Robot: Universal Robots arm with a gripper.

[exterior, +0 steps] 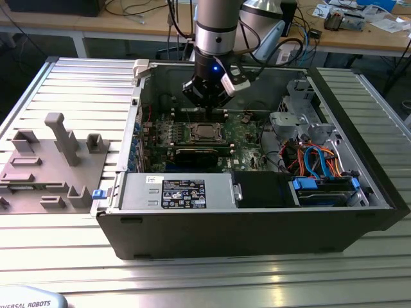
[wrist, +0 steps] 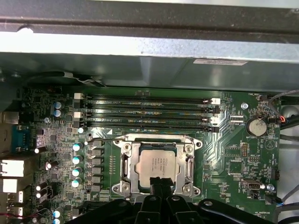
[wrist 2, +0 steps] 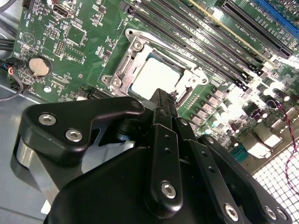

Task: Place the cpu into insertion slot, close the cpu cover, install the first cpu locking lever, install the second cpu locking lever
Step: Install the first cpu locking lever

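Hand [exterior: 207,102] hangs over the motherboard [exterior: 241,131] inside the open PC case [exterior: 257,224], just behind the socket in the exterior view. In both wrist views its black linkage blocks the near side of the picture; the fingertips [wrist: 159,183] look pressed together, nothing seen between them, tips just at the socket's near edge. Contact w/ the frame can't be told: the tips cover that spot.

The cpu [wrist: 158,163] sits flat in the insertion slot [wrist: 122,164], silver top showing; in the second wrist view it [wrist 2: 154,77] is washed out pale, markings unreadable. The cpu cover [wrist: 190,161] lies down around the chip, its window framing it; the near edge of frame is cut off by the fingers. A thin wire lever [wrist: 105,139] runs along the socket's far side toward the memory slots [wrist: 145,112]; whether it's latched can't be made out. A 2nd lever isn't clear enough to place.

Further out: coin battery [wrist: 255,126] near one board corner, row of capacitors [wrist: 77,161] on the other side of socket. In the exterior view, power supply [exterior: 183,192] along the case front, blue and orange cables [exterior: 318,160] toward that view's right, grey fixture block [exterior: 51,160] on the ribbed tabletop [exterior: 70,256] at its left.
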